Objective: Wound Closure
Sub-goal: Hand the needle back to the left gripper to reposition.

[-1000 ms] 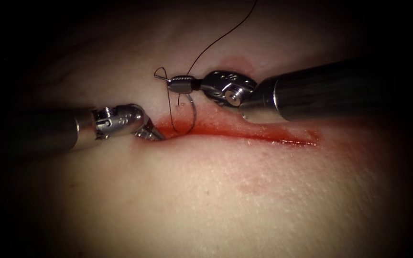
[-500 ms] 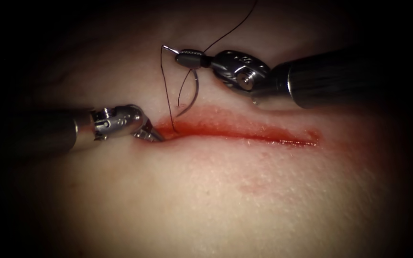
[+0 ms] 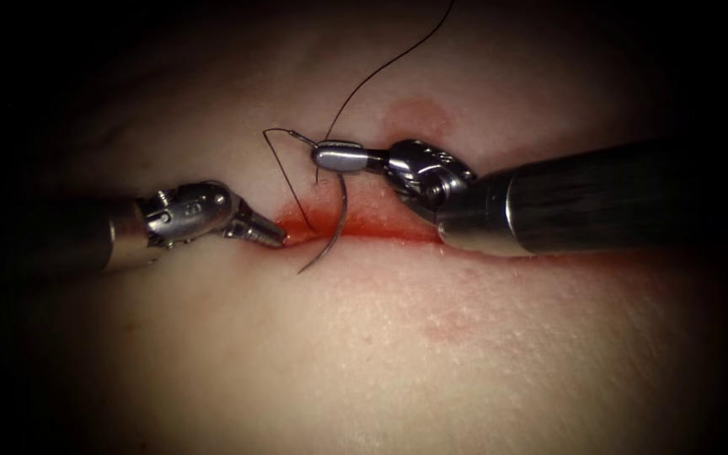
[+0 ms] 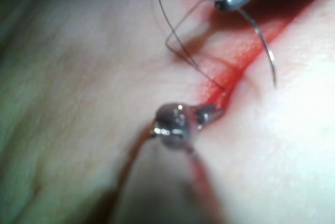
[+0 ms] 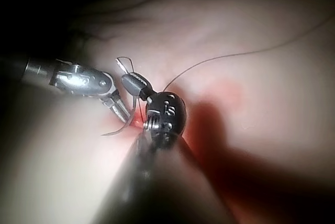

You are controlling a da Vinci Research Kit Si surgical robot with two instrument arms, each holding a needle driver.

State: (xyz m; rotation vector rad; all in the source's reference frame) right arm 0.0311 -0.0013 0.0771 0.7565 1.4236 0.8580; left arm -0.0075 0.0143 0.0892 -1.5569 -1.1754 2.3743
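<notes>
The tissue [image 3: 398,354] carries a red-filled cut [image 3: 364,227]. The right tool [image 3: 339,157], jaws clamped, holds the curved needle [image 3: 336,221] near its thread end, apparently free of tissue above the cut. The left tool [image 3: 267,233], closed and seemingly empty, rests at the cut's left end. Thread [image 3: 284,173] enters there.

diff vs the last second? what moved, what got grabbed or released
The right tool, shut on the needle near its thread end throughout, rose away from the cut, then came back down; the needle's free tip now hangs across the cut, out of the tissue. The left tool drew back slightly from the cut's left end, holding nothing. Nothing was grabbed or released. The thread still enters the tissue above the cut.
</notes>
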